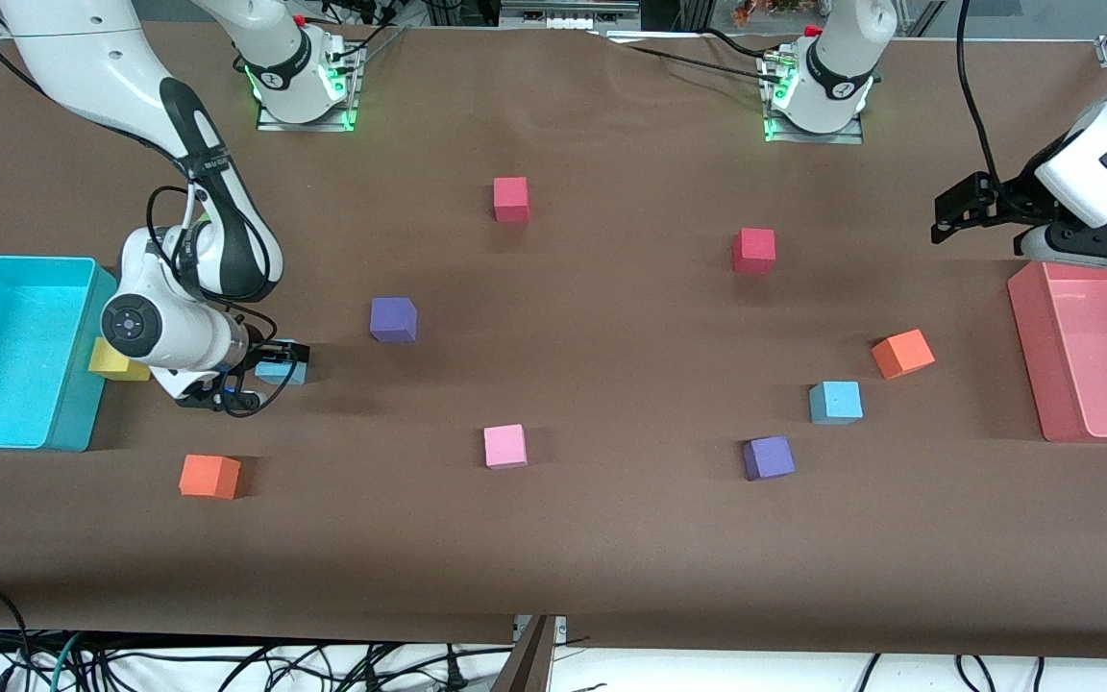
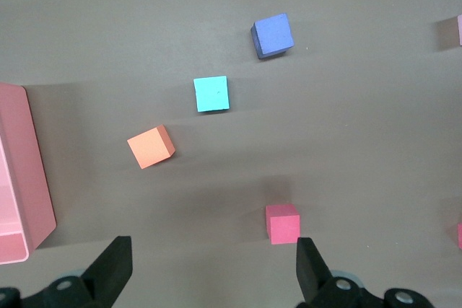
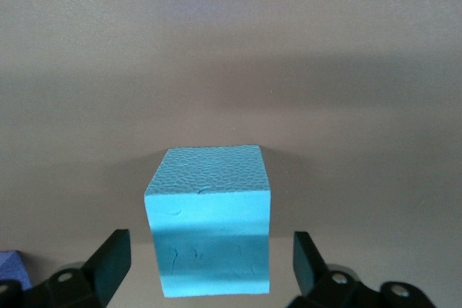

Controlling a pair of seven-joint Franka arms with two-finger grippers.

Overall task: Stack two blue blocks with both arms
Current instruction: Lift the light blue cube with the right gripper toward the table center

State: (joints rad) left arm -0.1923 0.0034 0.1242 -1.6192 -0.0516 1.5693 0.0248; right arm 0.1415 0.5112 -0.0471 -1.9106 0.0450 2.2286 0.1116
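Nothing stacked yet. Right gripper (image 1: 260, 377) was low at one blue block (image 3: 209, 220), fingers wide on both sides, not gripping it; the second blue block (image 1: 835, 402) sat untouched toward the left arm's end. Left gripper (image 1: 959, 213) waited wide open near the pink bin (image 1: 1029, 317). Both lifts remained.

A brown cloth (image 1: 611, 557) covered the tabletop, faintly wrinkled. Along its nearest edge a white floor (image 1: 755, 673) showed, strewn with black cables (image 1: 227, 668). Green lights (image 1: 347, 96) glowed at the top edge.
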